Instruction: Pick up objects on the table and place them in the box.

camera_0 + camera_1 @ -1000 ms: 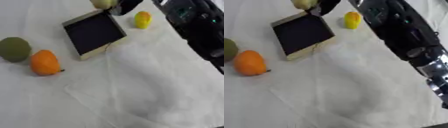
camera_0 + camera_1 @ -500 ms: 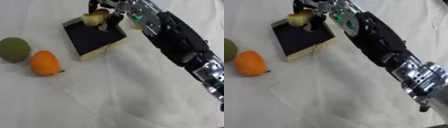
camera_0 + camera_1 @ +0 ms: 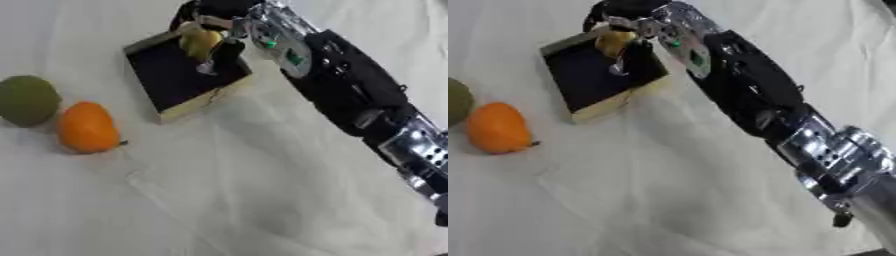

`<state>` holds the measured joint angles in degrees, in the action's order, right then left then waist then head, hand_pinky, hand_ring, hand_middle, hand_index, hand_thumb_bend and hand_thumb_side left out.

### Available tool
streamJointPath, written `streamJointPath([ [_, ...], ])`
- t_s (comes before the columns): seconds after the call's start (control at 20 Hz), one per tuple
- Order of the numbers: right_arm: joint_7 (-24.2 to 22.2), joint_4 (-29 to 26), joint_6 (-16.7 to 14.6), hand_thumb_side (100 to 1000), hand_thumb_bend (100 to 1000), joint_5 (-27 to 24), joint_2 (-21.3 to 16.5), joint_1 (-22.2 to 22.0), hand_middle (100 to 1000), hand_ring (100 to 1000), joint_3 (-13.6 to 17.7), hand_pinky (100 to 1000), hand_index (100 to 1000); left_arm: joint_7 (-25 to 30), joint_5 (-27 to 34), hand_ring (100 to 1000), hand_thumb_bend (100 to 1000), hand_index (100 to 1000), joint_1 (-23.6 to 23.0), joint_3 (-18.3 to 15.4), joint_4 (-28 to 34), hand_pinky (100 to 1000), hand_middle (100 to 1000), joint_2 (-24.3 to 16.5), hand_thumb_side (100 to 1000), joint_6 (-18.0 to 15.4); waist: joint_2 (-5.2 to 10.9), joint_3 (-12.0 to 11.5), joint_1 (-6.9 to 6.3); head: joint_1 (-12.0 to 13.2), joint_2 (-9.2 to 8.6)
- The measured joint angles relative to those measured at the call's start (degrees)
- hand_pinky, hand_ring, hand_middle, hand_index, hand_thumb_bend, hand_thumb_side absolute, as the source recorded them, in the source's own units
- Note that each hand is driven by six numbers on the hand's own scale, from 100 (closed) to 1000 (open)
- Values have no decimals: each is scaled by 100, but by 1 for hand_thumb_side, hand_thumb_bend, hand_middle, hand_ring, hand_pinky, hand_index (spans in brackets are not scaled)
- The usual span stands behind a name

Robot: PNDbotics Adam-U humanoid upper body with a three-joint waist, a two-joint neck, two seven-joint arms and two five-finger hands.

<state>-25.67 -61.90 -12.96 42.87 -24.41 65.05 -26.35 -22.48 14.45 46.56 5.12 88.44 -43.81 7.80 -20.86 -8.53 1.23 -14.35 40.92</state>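
Where the left eye view looks down, a yellow fruit (image 3: 200, 42) is by the open fingers of the right hand (image 3: 213, 22), in the far part of the dark-lined box (image 3: 185, 76). An orange fruit (image 3: 87, 127) and a green fruit (image 3: 27, 100) are seen touching on the white cloth (image 3: 227, 190), left of the box.

Nothing different is shown in the right eye view; the left hand is not seen.

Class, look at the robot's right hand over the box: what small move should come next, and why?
Probably lift the open hand away. The right hand has let go of the pale yellow fruit over the dark inside of the shallow tan box, so letting go should drop it in. The orange fruit and green fruit wait on the cloth.
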Motion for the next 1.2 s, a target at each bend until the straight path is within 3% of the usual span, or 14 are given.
streamJointPath([
  [0.2,-67,-98,27,221,363,62,-8,1,866,947,72,917,899,0,-12,730,100,815,-1,0,0,700,675,0,762,0,0,32,0,4,0],
  [0.25,-78,-153,40,268,202,58,-21,1,868,946,92,917,898,0,-13,730,100,815,-2,0,0,700,675,0,762,0,0,41,0,7,1],
  [0.3,-87,-221,62,196,371,43,-52,1,862,944,109,914,896,0,-13,730,100,815,-6,0,0,700,675,0,761,0,1,47,0,10,1],
  [0.5,-92,-565,212,152,392,-80,-323,4,858,938,230,908,893,0,-17,730,100,814,-29,0,-1,699,675,-1,760,0,6,109,0,46,12],
  [0.7,-70,-811,443,138,435,-153,-830,-19,863,942,429,907,895,-3,-30,730,100,814,-90,-2,-5,699,676,-7,761,2,6,182,0,110,30],
  [0.95,-30,-782,608,135,434,-101,-1442,-245,870,947,729,908,899,-7,-34,731,100,814,-131,-5,-7,700,677,-32,758,1,7,258,-2,177,32],
  [1.2,-70,-676,570,141,445,-112,-1722,-409,869,947,860,909,903,-20,-35,731,100,814,-147,-11,12,700,677,-61,757,-8,7,298,-4,194,26],
])
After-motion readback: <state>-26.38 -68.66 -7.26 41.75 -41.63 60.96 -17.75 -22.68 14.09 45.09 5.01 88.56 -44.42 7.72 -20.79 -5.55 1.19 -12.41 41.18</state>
